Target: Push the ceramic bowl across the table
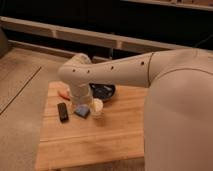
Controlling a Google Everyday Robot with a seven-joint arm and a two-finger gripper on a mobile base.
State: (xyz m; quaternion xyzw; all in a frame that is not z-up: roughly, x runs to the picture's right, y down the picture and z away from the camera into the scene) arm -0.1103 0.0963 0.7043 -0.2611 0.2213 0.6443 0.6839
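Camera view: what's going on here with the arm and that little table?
A white robot arm reaches over the light-wood table. Its gripper is well above the table at the far side beside the dark ceramic bowl, mostly hidden by the wrist. The bowl sits near the far edge, so the push looks not yet done. A cream cup, blue block, black device and something orange lie nearby.

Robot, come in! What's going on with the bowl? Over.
Gripper well above table, beside bowl. Bowl near far edge, partly hidden by arm. Cup and blue block close on its near side.
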